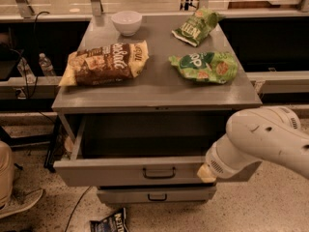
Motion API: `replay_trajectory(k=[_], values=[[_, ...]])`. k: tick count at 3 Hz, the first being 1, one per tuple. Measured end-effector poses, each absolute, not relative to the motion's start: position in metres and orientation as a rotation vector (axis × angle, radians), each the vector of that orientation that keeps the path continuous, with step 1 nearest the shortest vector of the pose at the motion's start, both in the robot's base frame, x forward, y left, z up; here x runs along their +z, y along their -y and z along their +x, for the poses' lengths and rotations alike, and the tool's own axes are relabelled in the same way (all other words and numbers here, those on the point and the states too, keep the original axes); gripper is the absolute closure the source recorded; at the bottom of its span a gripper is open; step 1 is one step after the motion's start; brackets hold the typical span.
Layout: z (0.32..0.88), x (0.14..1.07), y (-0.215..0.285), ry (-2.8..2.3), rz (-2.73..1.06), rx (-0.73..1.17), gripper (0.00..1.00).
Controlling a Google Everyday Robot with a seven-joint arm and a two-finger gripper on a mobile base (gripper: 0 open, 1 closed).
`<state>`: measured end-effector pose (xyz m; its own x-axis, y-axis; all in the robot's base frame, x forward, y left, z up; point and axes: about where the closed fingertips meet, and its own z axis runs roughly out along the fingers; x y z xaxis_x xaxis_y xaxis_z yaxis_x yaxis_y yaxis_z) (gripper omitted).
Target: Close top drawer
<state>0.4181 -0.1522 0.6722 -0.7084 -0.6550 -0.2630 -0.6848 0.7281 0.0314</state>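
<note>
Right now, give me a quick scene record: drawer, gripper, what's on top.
top drawer: open, pulled well out
gripper: low at the drawer front's right end, right of the handle; contact unclear
cabinet top: white bowl, brown chip bag, rear green bag, front green bag
lower drawer: shut
floor: dark snack bag before the cabinet

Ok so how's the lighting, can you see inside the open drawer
Camera view: warm, dim light on the cabinet top; the top drawer is dark inside toward the back, though its walls show; the pale arm is the brightest thing; the end effector sits at the drawer front's right end.
</note>
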Motion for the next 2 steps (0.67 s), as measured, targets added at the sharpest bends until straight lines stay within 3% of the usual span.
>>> replay_trajectory(k=[2], values=[[0.488, 0.675, 0.133, -2.575, -1.059, 0.146, 1.0]])
